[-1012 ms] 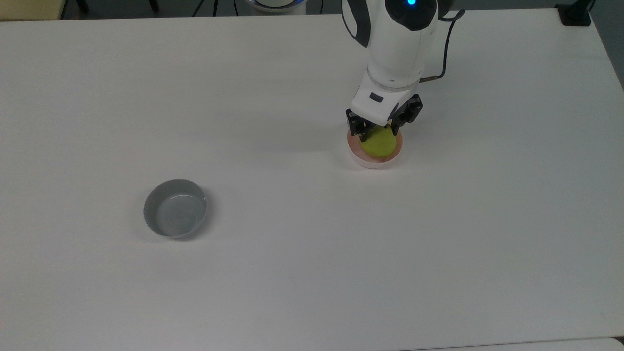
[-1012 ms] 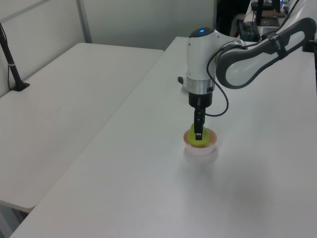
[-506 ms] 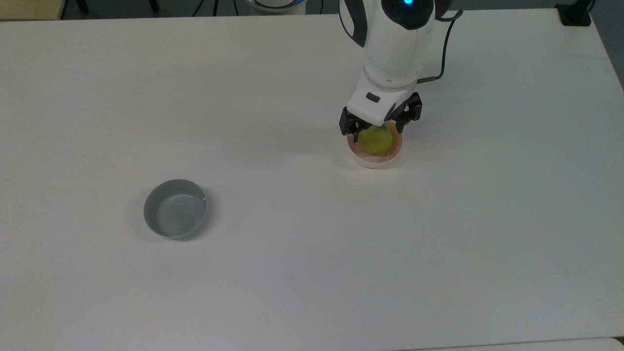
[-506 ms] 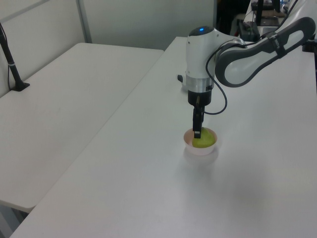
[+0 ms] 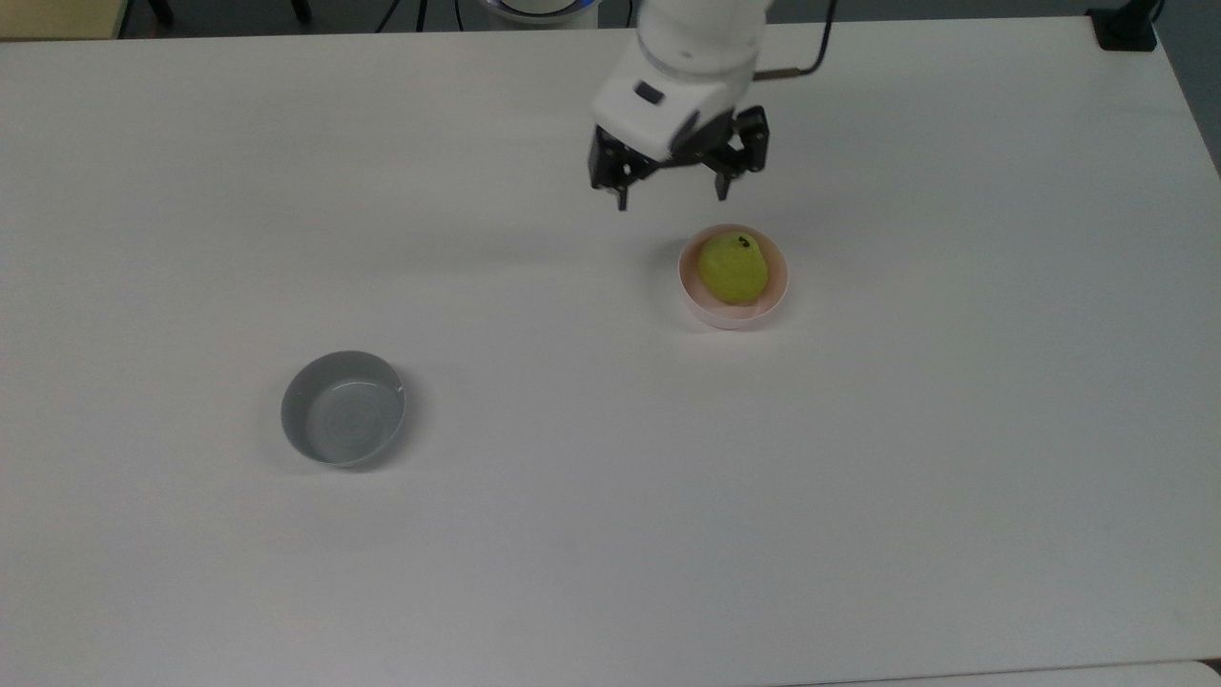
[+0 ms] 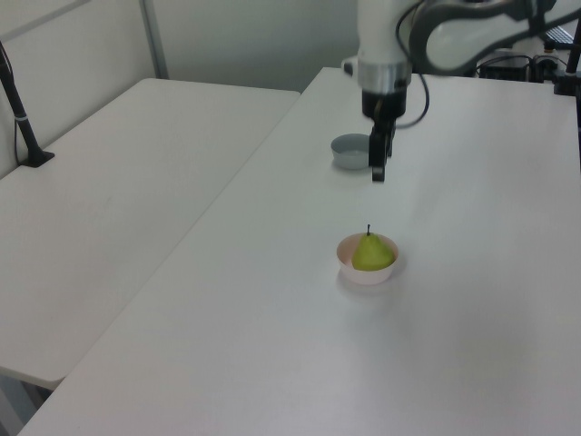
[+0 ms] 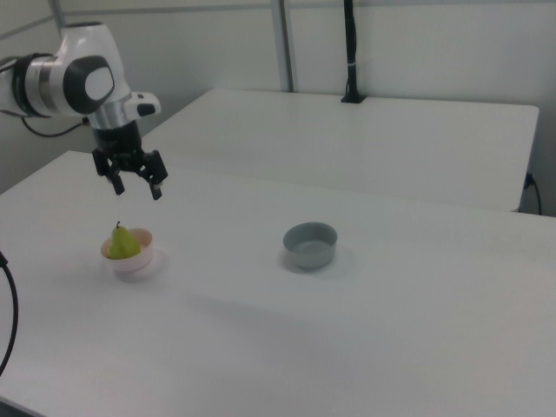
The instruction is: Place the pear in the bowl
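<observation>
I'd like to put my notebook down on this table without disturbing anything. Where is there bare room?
Most of the table is bare. The widest patch runs between the grey bowl and the pink bowl holding the pear. The top view's lower half is free too. Keep away from the pink bowl, since the open gripper hangs just past it.

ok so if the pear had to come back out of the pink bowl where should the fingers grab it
Probably from straight above, closing on the narrower upper body of the pear just below the stem. It stands upright in the bowl with its top clear of the rim, while the rim shields its wide lower half from the sides. The gripper hangs open above the table.
</observation>
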Motion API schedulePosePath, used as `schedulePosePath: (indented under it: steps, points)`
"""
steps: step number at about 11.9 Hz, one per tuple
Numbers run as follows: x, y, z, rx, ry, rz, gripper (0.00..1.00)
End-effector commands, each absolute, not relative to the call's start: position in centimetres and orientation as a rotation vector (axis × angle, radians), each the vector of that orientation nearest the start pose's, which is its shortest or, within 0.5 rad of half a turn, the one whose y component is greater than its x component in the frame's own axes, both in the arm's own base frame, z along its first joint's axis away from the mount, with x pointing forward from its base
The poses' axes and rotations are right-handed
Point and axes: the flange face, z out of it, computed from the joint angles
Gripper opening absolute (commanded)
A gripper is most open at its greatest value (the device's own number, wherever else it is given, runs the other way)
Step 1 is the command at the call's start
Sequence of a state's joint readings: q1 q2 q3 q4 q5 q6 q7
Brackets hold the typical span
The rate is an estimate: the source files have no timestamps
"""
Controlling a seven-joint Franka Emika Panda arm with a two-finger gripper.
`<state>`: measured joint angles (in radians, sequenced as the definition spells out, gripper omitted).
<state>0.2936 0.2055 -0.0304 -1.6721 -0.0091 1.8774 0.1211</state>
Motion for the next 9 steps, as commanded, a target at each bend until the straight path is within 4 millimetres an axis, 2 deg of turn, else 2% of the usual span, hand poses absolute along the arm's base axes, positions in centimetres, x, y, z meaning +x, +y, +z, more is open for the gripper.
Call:
schedulePosePath:
  steps: [1, 2, 4, 6, 7, 9]
  points:
    - [58.8, 9.2, 54.7, -3.153, -0.056, -0.098, 1.0]
    - [58.2, 6.4, 56.7, -3.15, 0.015, -0.136, 1.0]
    - [56.6, 2.4, 58.9, -3.153, 0.075, -0.113, 1.0]
    - [55.0, -1.7, 61.0, -3.157, 0.01, -0.116, 1.0]
    - [54.6, -3.9, 61.6, -3.156, 0.002, -0.131, 1.0]
    - [54.7, -6.4, 61.6, -3.157, -0.06, -0.145, 1.0]
